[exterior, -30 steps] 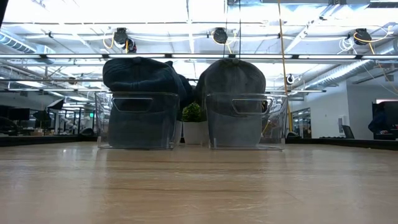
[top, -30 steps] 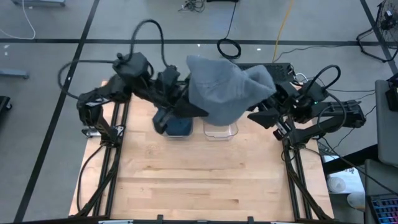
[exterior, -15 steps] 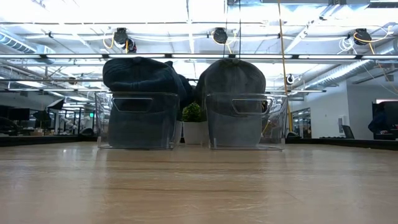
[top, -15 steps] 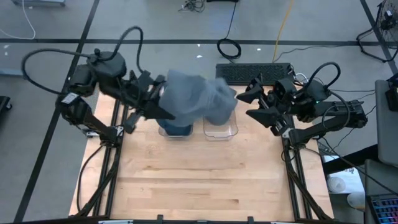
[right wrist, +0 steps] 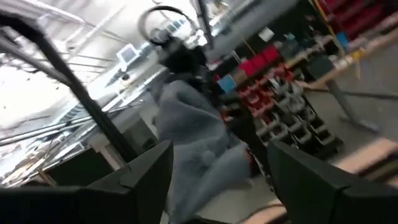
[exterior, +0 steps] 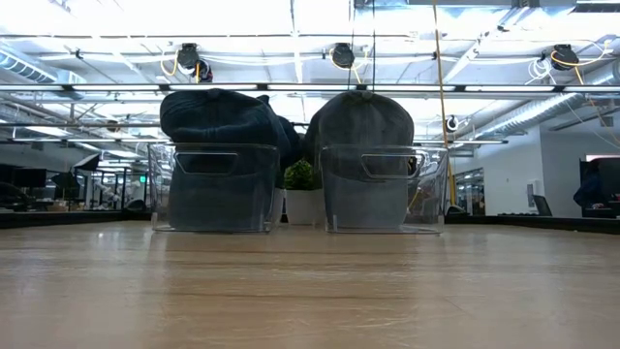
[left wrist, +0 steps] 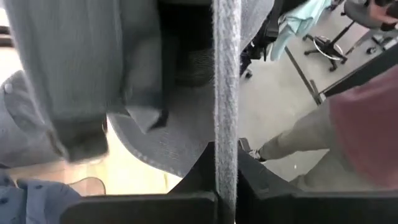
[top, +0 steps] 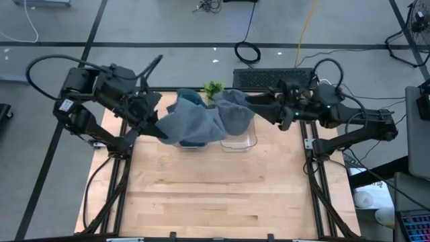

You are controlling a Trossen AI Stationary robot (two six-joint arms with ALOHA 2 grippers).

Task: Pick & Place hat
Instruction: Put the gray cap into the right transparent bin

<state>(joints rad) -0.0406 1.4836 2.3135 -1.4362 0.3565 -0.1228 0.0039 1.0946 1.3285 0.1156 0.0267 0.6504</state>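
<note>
High view: the grey hat [top: 201,121] hung stretched over the far middle of the table [top: 222,195], above two clear bins [top: 238,142]. The left gripper [top: 160,128] held the hat's left edge, jaws pinched on the fabric. The right gripper [top: 259,107] sat at the hat's right side, just beside or touching the cloth; whether it held the fabric could not be told here. A dark blue hat [top: 188,97] showed behind the grey one, with a small green plant [top: 213,87] at the table's far edge and a keyboard [top: 272,76] on the floor beyond.

Low view: two clear bins [exterior: 211,189] stood side by side at the far end of the table, the left holding a dark blue hat [exterior: 218,116], the right a grey hat [exterior: 360,126]. The plant [exterior: 300,176] showed between them. No gripper in sight.

Left wrist view: a strip of grey hat brim [left wrist: 226,93] ran edge-on between the jaws, which were pressed together on it.

Right wrist view: the jaws stood spread, with the grey hat [right wrist: 193,130] hanging between and beyond them, not gripped.
</note>
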